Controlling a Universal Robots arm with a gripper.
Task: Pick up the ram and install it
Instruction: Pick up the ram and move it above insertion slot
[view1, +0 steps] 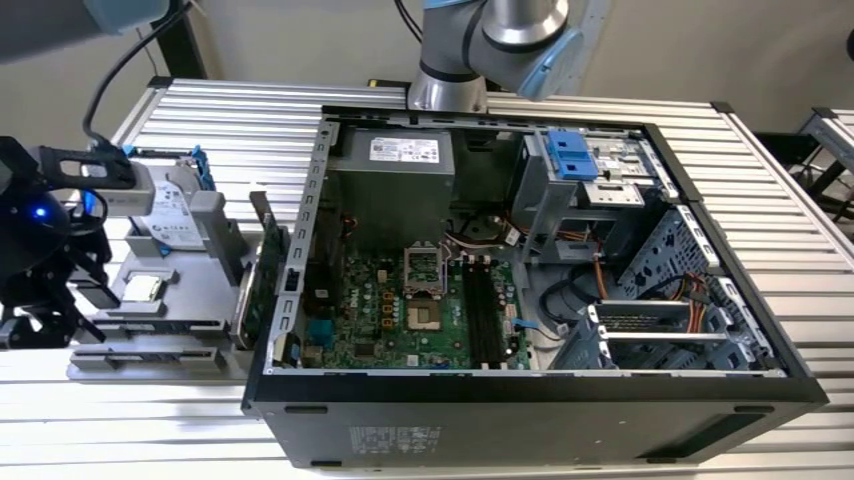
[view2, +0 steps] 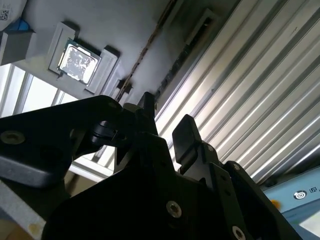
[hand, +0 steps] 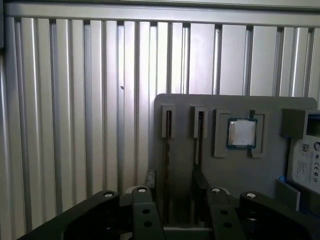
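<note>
Gripper (hand: 174, 176) (fingers (hand: 201, 182) apart) above ram (hand: 168, 145)

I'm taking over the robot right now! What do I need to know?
End effector: open, holding nothing, close to the gray holder, which sits at the exterior view's left of the open case.
Ram: seems to stand edge-on in a holder slot, roughly in line with the gap between the fingers.
Done: nothing picked up yet.
Left: both the pickup and the install into the black motherboard slots.
</note>
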